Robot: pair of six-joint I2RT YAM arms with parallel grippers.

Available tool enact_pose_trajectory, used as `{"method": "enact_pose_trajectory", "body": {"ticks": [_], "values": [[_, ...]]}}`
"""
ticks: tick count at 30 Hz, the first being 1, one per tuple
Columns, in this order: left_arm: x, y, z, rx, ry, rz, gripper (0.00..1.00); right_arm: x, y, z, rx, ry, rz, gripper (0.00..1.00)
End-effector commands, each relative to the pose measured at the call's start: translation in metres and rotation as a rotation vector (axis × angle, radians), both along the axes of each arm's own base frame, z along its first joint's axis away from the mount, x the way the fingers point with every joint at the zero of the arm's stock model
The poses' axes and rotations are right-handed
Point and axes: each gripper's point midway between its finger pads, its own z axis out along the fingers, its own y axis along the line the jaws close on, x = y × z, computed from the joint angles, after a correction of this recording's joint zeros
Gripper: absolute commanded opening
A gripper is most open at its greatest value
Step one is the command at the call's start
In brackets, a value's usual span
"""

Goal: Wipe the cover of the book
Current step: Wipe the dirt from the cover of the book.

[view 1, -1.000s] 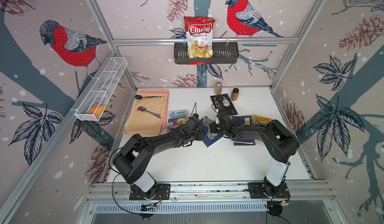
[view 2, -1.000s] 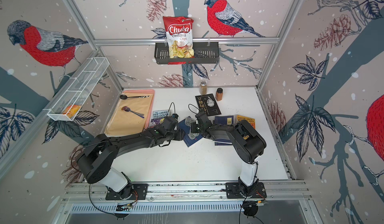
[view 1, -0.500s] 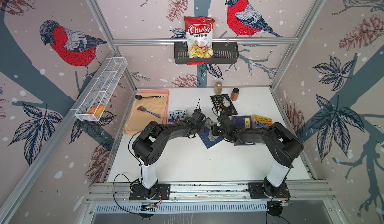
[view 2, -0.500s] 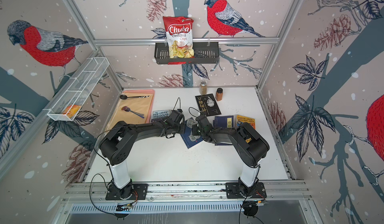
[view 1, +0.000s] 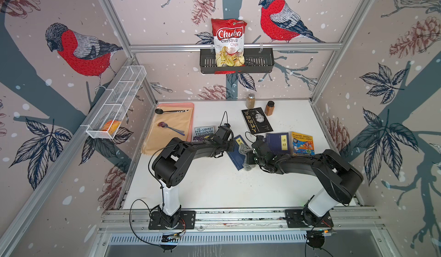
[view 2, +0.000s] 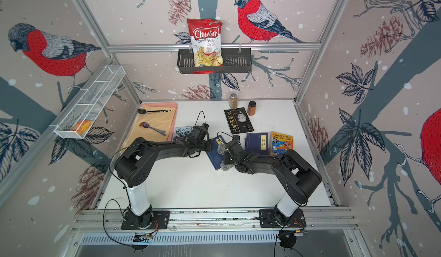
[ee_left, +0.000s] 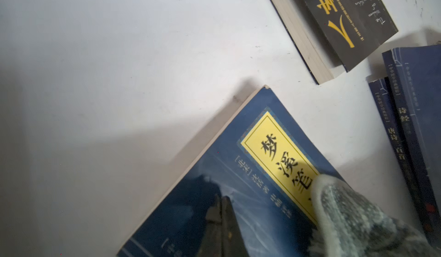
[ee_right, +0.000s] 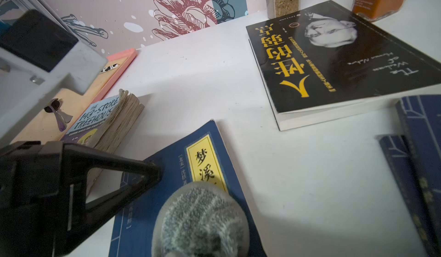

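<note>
in both top views the blue book (view 1: 236, 159) lies flat mid-desk, skewed, between the two arms. the left fingers (view 1: 231, 146) are closed on nothing and rest on its left edge, apparently pinning it. the right fingers (view 1: 248, 157) are clamped on a grey cloth (view 1: 243, 149) that sits on the cover. open desk (view 1: 214, 186) lies mostly on the near side; a stack of blue books (view 1: 278, 143) sits near on the right.

left wrist view: the cloth (ee_left: 358, 215) overlaps the near end of the yellow label (ee_left: 274, 153); the book's far corner is bare. good strokes would run flat and light toward that corner, so the book does not swivel under the pin.

right wrist view: the treehouse book (ee_right: 102, 117) lies just left, the black book (ee_right: 334, 60) far-right across a strip of desk. best end each stroke at the cover's far edge, short of both.
</note>
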Motion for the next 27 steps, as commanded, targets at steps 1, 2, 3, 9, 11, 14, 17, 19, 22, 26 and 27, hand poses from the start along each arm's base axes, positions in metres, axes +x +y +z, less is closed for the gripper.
{"method": "enact_pose_trajectory", "body": {"ticks": [1, 2, 3, 9, 11, 14, 17, 19, 22, 26, 27], "values": [[-0.036, 0.029, -0.044, 0.137, 0.167, -0.013, 0.0, -0.002, -0.006, -0.03, -0.081, 0.123, 0.022, 0.04], [-0.037, 0.029, -0.044, 0.133, 0.168, -0.014, 0.0, 0.011, 0.002, -0.027, -0.067, 0.11, 0.023, 0.04], [-0.038, 0.028, -0.046, 0.128, 0.171, -0.017, 0.0, 0.026, 0.009, -0.023, -0.049, 0.1, 0.023, 0.03], [-0.039, 0.028, -0.046, 0.113, 0.17, -0.017, 0.0, 0.059, 0.029, -0.031, -0.036, 0.12, 0.035, 0.01], [-0.038, 0.031, -0.046, 0.108, 0.17, -0.012, 0.0, 0.043, 0.017, -0.035, -0.046, 0.137, 0.028, 0.01], [-0.039, 0.034, -0.047, 0.103, 0.175, -0.011, 0.0, 0.005, -0.015, -0.038, -0.096, 0.157, -0.001, 0.01], [-0.039, 0.036, -0.046, 0.104, 0.172, -0.014, 0.0, -0.033, -0.039, -0.04, -0.134, 0.185, -0.021, 0.02], [-0.039, 0.036, -0.047, 0.101, 0.174, -0.018, 0.0, -0.05, -0.043, -0.04, -0.139, 0.198, -0.019, 0.02], [-0.04, 0.034, -0.05, 0.089, 0.181, -0.027, 0.0, -0.053, -0.03, -0.042, -0.118, 0.194, 0.005, 0.02], [-0.041, 0.029, -0.053, 0.062, 0.186, -0.036, 0.0, -0.011, 0.004, -0.051, -0.102, 0.176, 0.025, 0.01], [-0.042, 0.028, -0.053, 0.06, 0.189, -0.037, 0.0, 0.006, 0.016, -0.051, -0.095, 0.161, 0.029, 0.0]]}}
